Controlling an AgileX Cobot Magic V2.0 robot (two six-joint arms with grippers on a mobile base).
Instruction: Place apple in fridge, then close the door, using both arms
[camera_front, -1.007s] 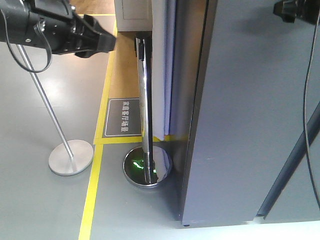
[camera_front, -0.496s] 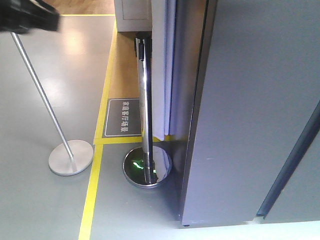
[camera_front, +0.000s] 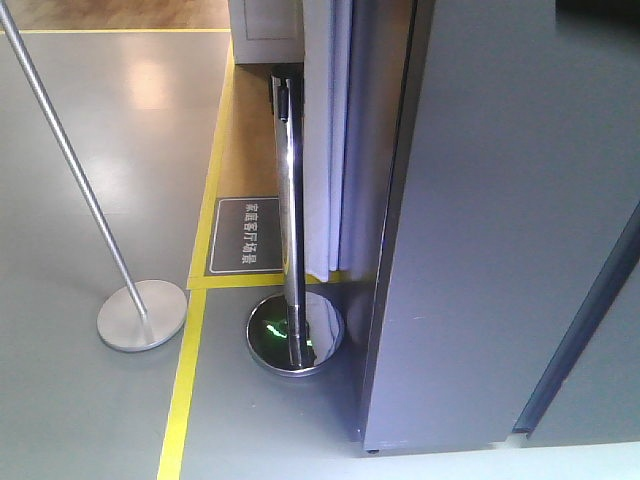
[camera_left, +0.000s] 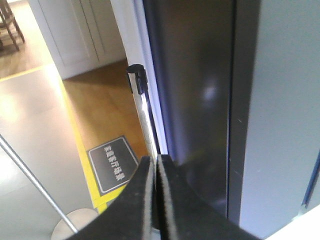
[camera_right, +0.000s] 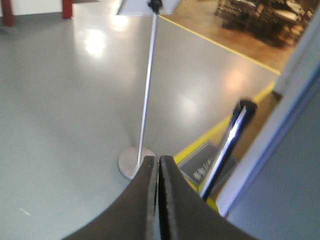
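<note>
Both grippers closed and empty, fridge shut side-on, apple not visible in any view.

Front view, left to right: thin matte-grey sign pole on a flat round disc base (camera_front: 140, 314) stands on the grey floor; yellow floor tape line (camera_front: 186, 370) runs beside it; dark rectangular floor sign with white lettering (camera_front: 245, 236) sits inside the tape on the wood-tone strip; polished chrome stanchion post with a domed mirror base (camera_front: 292, 300) stands just beside the tall dark-grey fridge (camera_front: 500, 250), touching or not I cannot tell. Left wrist view: black left gripper (camera_left: 155, 195), fingers pressed together, holding nothing, pointed at the fridge edge. Right wrist view: black right gripper (camera_right: 158, 195), likewise pressed together, holding nothing, above the floor near the two posts.
</note>
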